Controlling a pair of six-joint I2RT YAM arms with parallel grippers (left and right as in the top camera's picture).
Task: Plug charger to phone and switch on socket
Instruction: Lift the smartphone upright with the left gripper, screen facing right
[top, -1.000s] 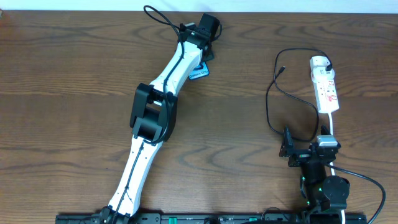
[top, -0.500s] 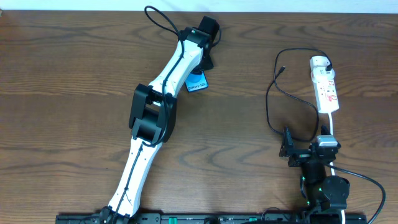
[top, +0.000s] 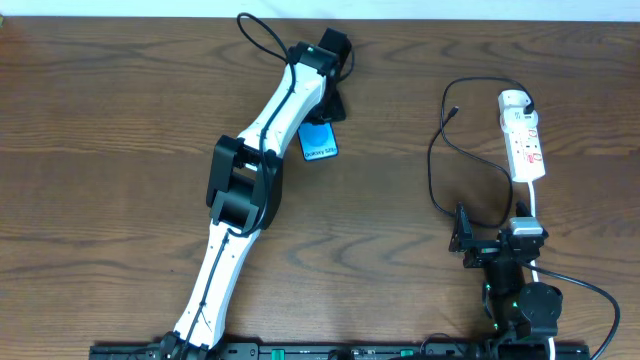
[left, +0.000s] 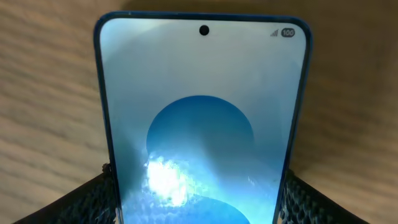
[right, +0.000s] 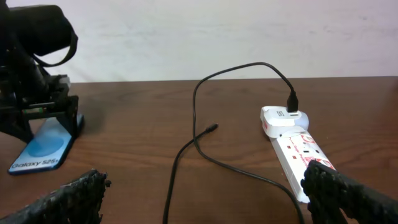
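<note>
Left gripper (left: 199, 196) clamps the phone (left: 202, 112) (screen lit blue); right gripper (right: 208, 190) gapes wide near the charger (right: 194, 112)

My left arm (top: 285, 105) was white with black joints (top: 240, 185) and a black cable (top: 252, 28); my right gripper's (right: 205, 196) fingers (right: 68, 199) were textured black.

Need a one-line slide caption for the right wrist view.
Open right end effector faces socket and charger, tip loose; left end effector grips phone.
</note>
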